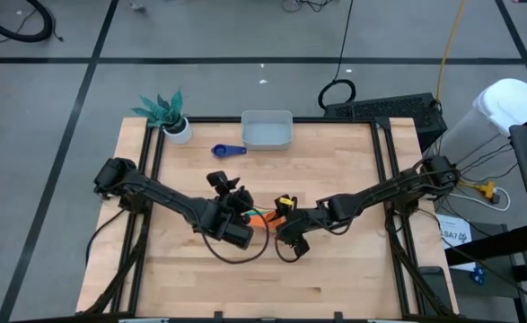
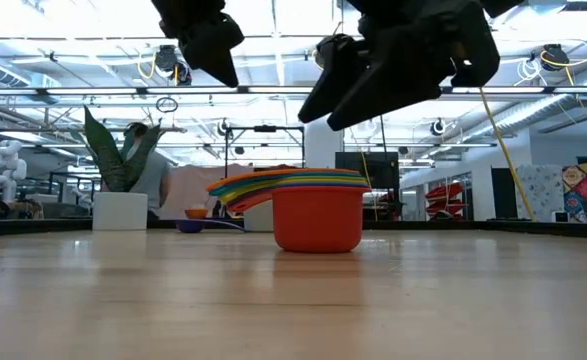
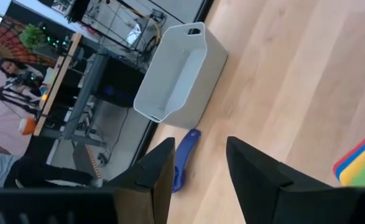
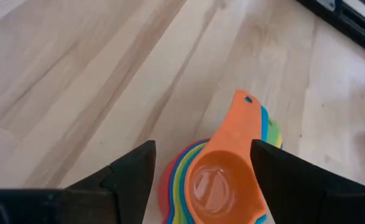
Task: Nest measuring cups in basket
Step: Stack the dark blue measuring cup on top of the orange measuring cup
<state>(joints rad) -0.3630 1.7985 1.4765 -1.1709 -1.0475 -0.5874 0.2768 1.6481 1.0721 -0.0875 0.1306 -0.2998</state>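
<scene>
At the table's (image 1: 335,269) far edge I see the basket (image 1: 267,130) empty, a dark blue cup (image 1: 228,151) just beside it. My grippers, left (image 1: 237,199) and right (image 1: 285,222), hover open and empty over the nested cups (image 2: 308,208) mid-table, orange cup (image 4: 222,180) topmost in the red one.

2 black jointed arms (image 1: 169,202) trailing dark cables.

wooden table (image 1: 335,278) and what sits on it
nested cup stack (image 2: 317,210) mid-table; basket (image 1: 267,131), dark blue cup (image 1: 228,151) and potted plant (image 1: 170,117) along the far edge.
</scene>
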